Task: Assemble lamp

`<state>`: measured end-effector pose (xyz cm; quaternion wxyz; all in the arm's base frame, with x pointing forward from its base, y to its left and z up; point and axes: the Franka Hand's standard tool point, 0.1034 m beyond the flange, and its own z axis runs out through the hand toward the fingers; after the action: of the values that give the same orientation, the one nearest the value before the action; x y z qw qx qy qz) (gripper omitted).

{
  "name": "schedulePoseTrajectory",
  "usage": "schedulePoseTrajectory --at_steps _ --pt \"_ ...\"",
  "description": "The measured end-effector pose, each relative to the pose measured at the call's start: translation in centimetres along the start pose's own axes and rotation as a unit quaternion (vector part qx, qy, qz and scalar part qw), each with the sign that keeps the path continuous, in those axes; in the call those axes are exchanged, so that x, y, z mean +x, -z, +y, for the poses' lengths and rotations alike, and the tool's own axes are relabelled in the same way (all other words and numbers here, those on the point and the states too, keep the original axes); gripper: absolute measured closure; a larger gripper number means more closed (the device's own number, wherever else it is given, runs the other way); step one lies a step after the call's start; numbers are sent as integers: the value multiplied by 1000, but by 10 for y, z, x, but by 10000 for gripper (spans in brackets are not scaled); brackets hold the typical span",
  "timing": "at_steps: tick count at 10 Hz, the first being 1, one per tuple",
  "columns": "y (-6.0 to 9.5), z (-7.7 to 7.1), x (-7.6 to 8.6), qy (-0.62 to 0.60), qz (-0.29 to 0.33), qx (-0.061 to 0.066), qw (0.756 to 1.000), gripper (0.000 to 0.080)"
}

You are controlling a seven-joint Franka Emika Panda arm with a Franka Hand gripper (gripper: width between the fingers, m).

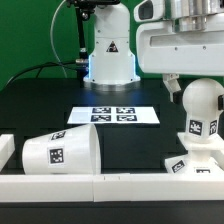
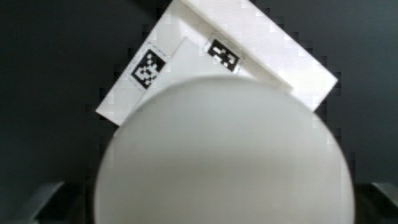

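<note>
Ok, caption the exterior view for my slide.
End effector at the upright bulb on the base, the exterior view's right; shade on its side at left, marker board mid-table.

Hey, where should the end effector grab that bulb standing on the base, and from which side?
Probably the round head of the bulb, from straight above. It stands upright on the base with the head uppermost and free all round, and in the wrist view the head lies centred in the open end effector.
</note>
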<state>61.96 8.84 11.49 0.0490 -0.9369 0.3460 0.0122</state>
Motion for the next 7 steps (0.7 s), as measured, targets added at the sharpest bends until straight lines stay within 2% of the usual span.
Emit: schedulePoseTrajectory --at_steps 2,5,6,7 --pt "-2 -9 1 199 -24 -11 980 102" --pt "-3 -9 3 295 -24 -10 955 101" --pt "-3 -9 3 350 -19 -16 936 101" --pt "0 -10 1 428 -7 -32 903 101"
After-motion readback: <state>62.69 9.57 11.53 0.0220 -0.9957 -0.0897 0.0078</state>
